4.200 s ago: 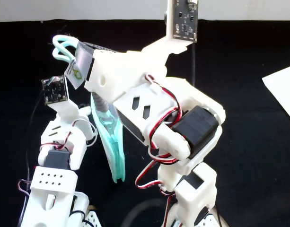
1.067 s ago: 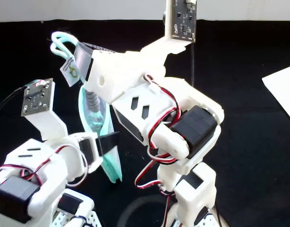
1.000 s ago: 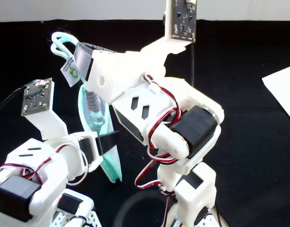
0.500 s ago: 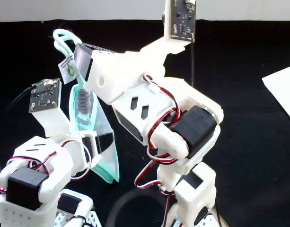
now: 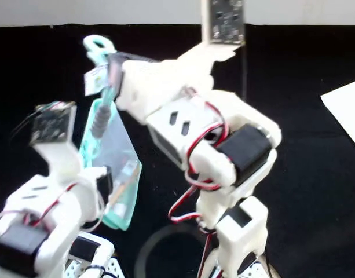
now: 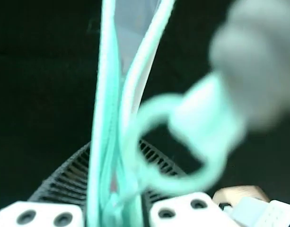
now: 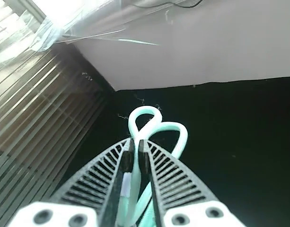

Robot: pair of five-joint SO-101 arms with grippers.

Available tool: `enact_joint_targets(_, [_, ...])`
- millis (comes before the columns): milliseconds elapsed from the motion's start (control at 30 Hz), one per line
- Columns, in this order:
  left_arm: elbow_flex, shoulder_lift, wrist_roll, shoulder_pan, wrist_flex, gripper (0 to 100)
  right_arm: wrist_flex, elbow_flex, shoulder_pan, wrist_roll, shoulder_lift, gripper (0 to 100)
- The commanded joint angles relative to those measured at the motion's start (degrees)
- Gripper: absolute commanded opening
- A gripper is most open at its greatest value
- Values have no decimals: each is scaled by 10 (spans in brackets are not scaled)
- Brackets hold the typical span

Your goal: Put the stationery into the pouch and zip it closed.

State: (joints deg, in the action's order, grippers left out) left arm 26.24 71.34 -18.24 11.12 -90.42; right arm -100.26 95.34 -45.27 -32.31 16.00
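Pouch [image 5: 116, 156] — glossy clear plastic, smooth mint edging, table [image 5: 316, 185] — matt black

mint-green pouch [image 5: 110, 156], black table [image 5: 304, 174] — white arms [image 5: 183, 92]

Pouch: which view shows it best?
The high view: nearly the whole pouch hangs in sight, with its clear body and teal edging. The left wrist view catches its edges and one loop very close up. The right wrist view shows its loops past the right gripper.
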Motion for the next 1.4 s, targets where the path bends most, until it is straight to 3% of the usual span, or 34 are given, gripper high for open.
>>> enact_joint_targets(0, [-42,20,-7,-1,-25,7,-7,58,51,9,-2,6])
enact_joint_targets(200, [-70,23,-7,-2,-62,7,-7,34,129,11,-2,6])
enact_joint_targets(433, [-127,24,-5,-5,-76,7,-7,-98,209,11,-2,6])
enact_joint_targets(800, [-116,24,-5,-6,-76,7,-7,-190,229,20,-3,9])
enact_joint_targets(1000, [-116,24,-5,-6,-76,7,-8,-190,232,300,-8,10])
enact_joint_targets(1133, [-116,23,-5,-6,-76,7,-10,-200,239,397,-43,15])
enact_joint_targets(1233, [-100,23,-7,-6,-72,7,-10,-300,228,491,-104,96])
enact_joint_targets(1367, [-51,23,-8,-6,-57,7,-9,-565,192,569,-233,189])
